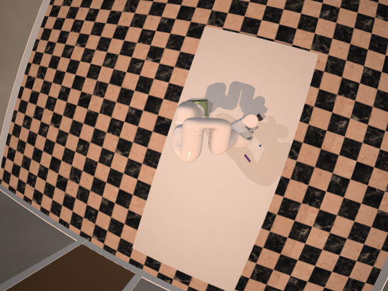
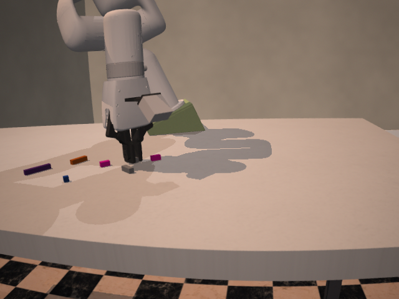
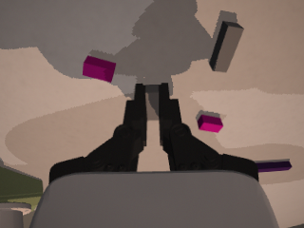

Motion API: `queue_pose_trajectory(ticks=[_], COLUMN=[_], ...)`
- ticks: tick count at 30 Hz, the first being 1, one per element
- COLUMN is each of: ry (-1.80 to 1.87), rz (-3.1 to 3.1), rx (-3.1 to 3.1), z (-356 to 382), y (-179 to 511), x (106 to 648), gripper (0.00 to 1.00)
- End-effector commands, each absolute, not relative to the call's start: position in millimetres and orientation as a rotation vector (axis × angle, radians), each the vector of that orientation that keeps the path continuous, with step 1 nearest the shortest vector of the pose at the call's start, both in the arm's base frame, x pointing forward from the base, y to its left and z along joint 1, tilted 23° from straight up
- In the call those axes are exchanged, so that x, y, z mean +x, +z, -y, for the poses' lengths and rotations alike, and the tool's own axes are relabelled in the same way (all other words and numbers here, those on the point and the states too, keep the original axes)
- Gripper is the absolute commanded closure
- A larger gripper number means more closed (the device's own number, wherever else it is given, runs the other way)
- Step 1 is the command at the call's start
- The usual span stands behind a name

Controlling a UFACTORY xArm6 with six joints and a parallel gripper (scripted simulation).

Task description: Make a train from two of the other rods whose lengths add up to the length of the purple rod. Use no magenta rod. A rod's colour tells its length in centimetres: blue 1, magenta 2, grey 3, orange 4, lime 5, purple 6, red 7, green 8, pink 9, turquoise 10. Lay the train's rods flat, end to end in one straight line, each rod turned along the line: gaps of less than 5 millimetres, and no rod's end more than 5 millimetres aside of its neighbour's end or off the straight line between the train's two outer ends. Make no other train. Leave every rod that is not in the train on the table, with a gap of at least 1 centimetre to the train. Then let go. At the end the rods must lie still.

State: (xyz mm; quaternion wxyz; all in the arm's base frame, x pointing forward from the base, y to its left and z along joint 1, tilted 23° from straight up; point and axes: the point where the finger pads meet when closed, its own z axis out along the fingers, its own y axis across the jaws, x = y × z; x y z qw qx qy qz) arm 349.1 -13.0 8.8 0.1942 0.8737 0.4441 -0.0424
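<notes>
The pincer point(image 2: 132, 159) stands at table level, nearly closed, clamped on 1 grey rod point(image 3: 152, 89). A 2nd grey rod point(image 2: 128, 169) lies just in front of it. 2 magenta rods point(image 2: 105, 163) point(image 2: 155, 157) flank it. The purple rod point(image 2: 37, 169) lies well apart.

- Table point(image 2: 290, 199) — pale beige top, grey edge, shadows across it.
- Checkered floor point(image 1: 94, 125) — black and tan squares.
- Olive-green wedge point(image 2: 180, 120) on the table.
- Grey-brown wall point(image 2: 274, 58) behind.

Magenta rods point(image 2: 105, 163) point(image 2: 155, 157) flanking pincer point(image 2: 132, 159)
</notes>
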Motion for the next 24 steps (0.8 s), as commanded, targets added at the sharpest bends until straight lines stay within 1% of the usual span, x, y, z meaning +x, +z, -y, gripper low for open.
queue_pose_trajectory(ticks=[1, 10, 19, 24], ry=[-0.115, -0.115, -0.115, -0.115], rz=[-1.245, -1.245, -1.245, -1.245], rx=[2.449, 2.449, 2.449, 2.449], z=[12.6, 8.1, -16.2, -22.3], y=[9.6, 20.6, 80.0, 95.1], x=[350.3, 349.1, 342.5, 340.9], gripper=[0.96, 0.96, 0.96, 0.96])
